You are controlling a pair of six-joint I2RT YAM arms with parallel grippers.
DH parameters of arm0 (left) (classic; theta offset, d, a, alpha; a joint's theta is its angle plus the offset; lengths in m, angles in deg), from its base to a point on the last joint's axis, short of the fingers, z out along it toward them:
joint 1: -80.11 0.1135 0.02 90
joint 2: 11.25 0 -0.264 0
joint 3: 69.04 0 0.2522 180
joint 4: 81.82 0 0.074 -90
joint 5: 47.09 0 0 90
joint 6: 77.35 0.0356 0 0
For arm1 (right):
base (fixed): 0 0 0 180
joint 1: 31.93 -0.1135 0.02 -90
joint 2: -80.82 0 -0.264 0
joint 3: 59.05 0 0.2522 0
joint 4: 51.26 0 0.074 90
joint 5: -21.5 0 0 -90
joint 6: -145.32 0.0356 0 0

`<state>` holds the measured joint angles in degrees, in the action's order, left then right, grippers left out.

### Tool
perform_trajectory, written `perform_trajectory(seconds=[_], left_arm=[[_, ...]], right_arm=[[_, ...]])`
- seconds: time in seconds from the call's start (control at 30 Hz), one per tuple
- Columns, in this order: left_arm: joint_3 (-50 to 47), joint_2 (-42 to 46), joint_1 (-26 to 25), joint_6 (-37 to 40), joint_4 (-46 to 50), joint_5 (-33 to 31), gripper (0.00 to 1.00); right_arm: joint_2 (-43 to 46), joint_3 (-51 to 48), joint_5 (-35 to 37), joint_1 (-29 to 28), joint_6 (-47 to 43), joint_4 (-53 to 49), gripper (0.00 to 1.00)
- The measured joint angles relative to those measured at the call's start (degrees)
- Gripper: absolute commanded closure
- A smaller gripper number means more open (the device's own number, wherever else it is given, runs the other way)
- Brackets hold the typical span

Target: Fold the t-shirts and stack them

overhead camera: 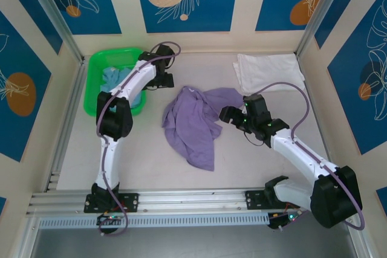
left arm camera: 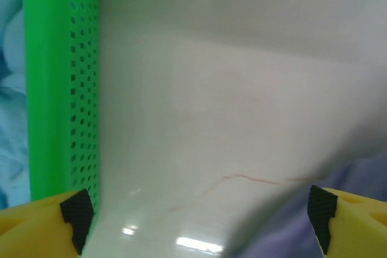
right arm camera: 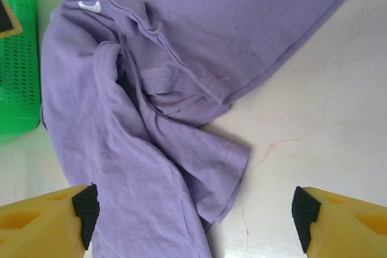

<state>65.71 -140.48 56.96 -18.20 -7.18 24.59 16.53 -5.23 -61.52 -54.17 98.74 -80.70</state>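
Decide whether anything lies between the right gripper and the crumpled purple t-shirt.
Nothing visible does. The right gripper hangs open just above the purple t-shirt, with no other object between them. Its jaws span the shirt's near edge and the bare table.

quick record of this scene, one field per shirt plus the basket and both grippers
lavender shirt: crumpled, unfolded, middle of the table
white shirt: lying flat, apparently folded, far right corner
light blue shirt: bunched inside the green basket
green basket: far left corner
left gripper: open, empty, over bare table between basket and lavender shirt
right gripper: open, empty, at the lavender shirt's right edge
stack: not yet begun
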Motion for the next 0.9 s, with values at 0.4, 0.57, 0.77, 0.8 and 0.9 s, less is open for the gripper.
perform_trajectory(seconds=[0.4,0.57,0.77,0.8,0.9], left_arm=[[7.39,-4.68,7.58,5.73,3.28,-5.81,0.06],[9.40,-6.99,11.23,8.68,3.10,-5.95,0.08],[9.97,-7.04,11.17,12.20,2.73,-6.10,0.38],[10.01,-7.06,11.02,13.03,2.54,-6.38,0.43],[10.03,-7.43,10.84,15.63,1.86,-7.67,0.58]], right_arm=[[0.02,0.00,-2.71,0.39,-0.28,1.40,0.14],[0.02,0.00,-2.91,0.52,-0.28,1.57,0.14],[0.02,0.00,-2.91,0.52,-0.22,1.57,0.14],[0.02,0.00,-2.91,0.57,-0.22,1.57,0.14],[0.02,0.00,-2.91,0.59,-0.20,1.57,0.14]])
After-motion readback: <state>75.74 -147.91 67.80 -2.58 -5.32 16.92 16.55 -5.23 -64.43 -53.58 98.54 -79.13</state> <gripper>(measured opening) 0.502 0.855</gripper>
